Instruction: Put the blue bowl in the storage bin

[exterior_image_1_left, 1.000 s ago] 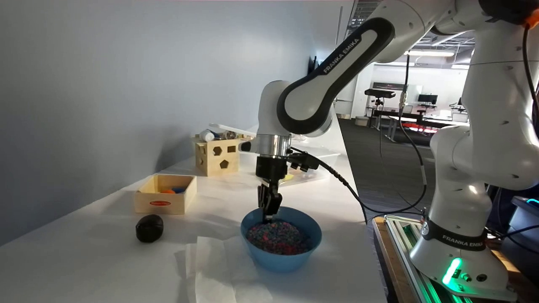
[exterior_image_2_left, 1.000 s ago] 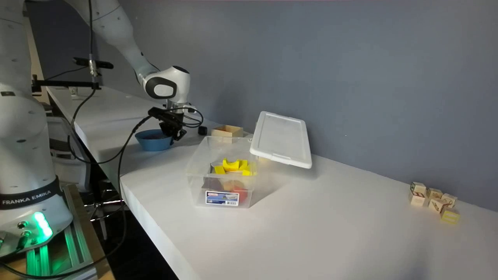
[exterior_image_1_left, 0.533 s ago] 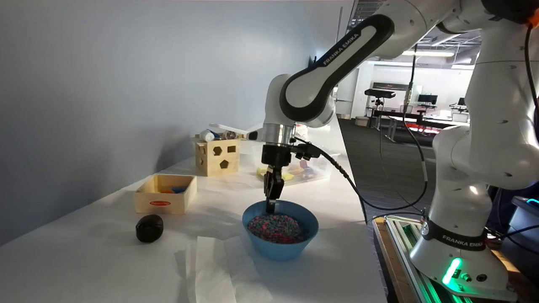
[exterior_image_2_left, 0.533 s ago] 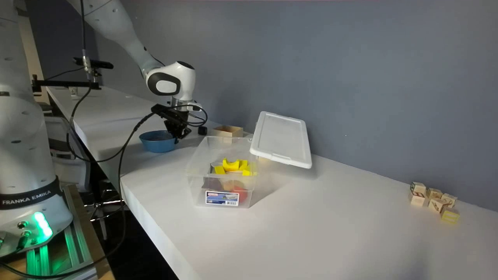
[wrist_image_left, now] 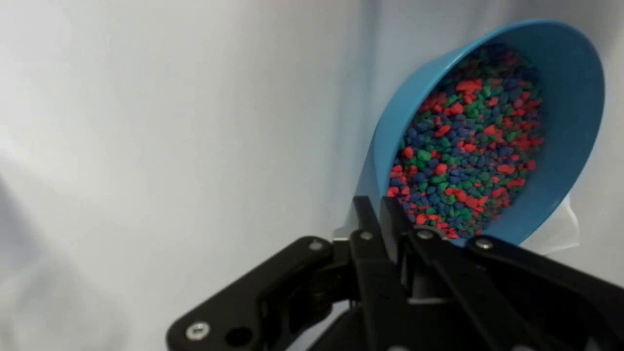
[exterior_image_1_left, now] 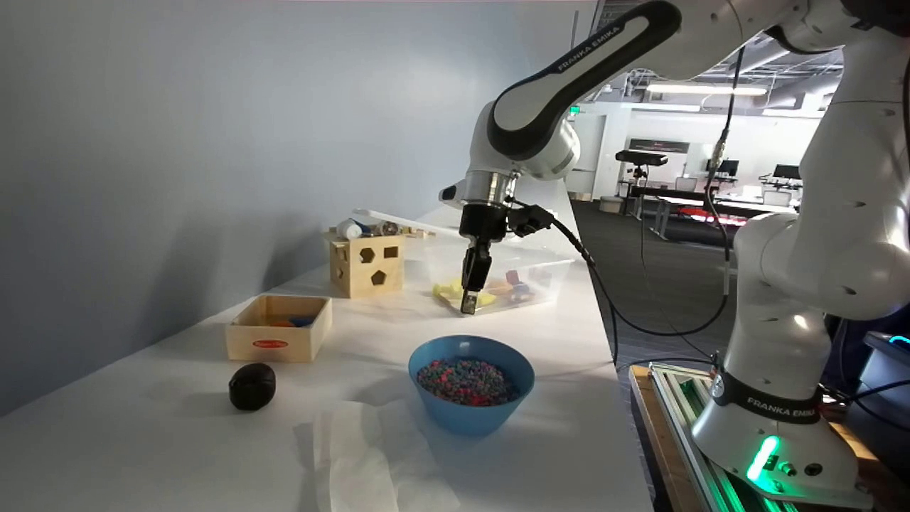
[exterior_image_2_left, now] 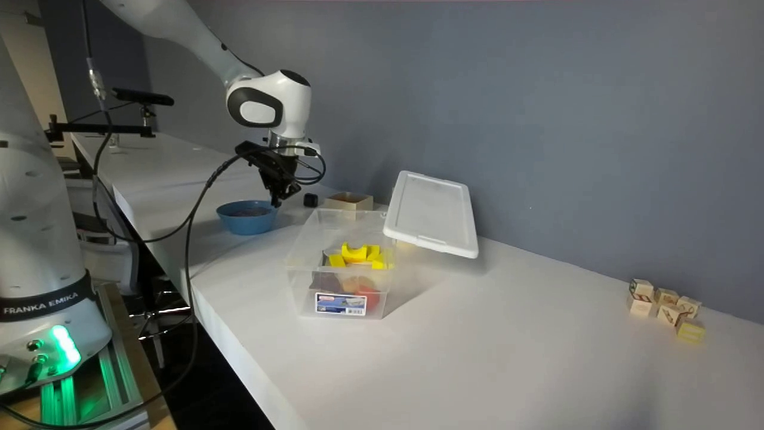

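The blue bowl (exterior_image_1_left: 466,419) stands upright on the white table, holding small red, green and dark blue stones. It shows in both exterior views, here beside the bin (exterior_image_2_left: 246,224), and at the right of the wrist view (wrist_image_left: 573,112). My gripper (exterior_image_1_left: 469,304) hangs above the bowl's far rim, apart from it. In an exterior view its tips (exterior_image_2_left: 277,202) are by the rim on the bin's side. In the wrist view the fingertips (wrist_image_left: 375,199) have a narrow gap with nothing held. The clear storage bin (exterior_image_2_left: 301,298) holds yellow, orange and red pieces.
A white lid (exterior_image_2_left: 431,214) leans against the bin. The wooden cube with holes (exterior_image_1_left: 367,264) stands beside the bin. A small wooden tray (exterior_image_1_left: 249,345), a black ball (exterior_image_1_left: 252,386) and white paper (exterior_image_1_left: 366,455) lie near the bowl. Letter blocks (exterior_image_2_left: 668,304) sit farther off.
The bowl has slid a little toward the bin with the gripper's fingers at its rim. The gripper has since risen out and clear of the bowl.
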Available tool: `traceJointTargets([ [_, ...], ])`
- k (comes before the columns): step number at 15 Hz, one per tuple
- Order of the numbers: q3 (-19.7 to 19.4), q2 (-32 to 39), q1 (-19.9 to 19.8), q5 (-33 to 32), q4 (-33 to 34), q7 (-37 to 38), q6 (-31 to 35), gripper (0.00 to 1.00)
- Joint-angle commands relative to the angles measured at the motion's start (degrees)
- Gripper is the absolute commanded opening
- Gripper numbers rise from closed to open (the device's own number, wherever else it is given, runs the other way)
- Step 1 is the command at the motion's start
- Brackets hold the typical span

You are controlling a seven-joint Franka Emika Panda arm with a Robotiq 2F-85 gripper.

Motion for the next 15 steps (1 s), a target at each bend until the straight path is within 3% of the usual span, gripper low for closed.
traceJointTargets([
  [1,-0.8,-1.5,0.3,1.2,-0.8,-1.5,-2.7,0.36],
  [3,-0.7,-0.7,0.6,1.9,-0.9,-2.0,-3.2,0.42],
  [7,-0.3,1.2,1.1,3.2,-1.7,-2.0,-0.9,0.7],
  [11,0.4,4.6,1.5,8.6,-0.8,-3.4,2.3,0.99],
  [14,1.9,8.2,1.9,12.1,0.7,-4.3,3.8,1.0],
  [15,2.6,9.3,1.9,12.6,1.2,-4.3,3.7,0.75],
])
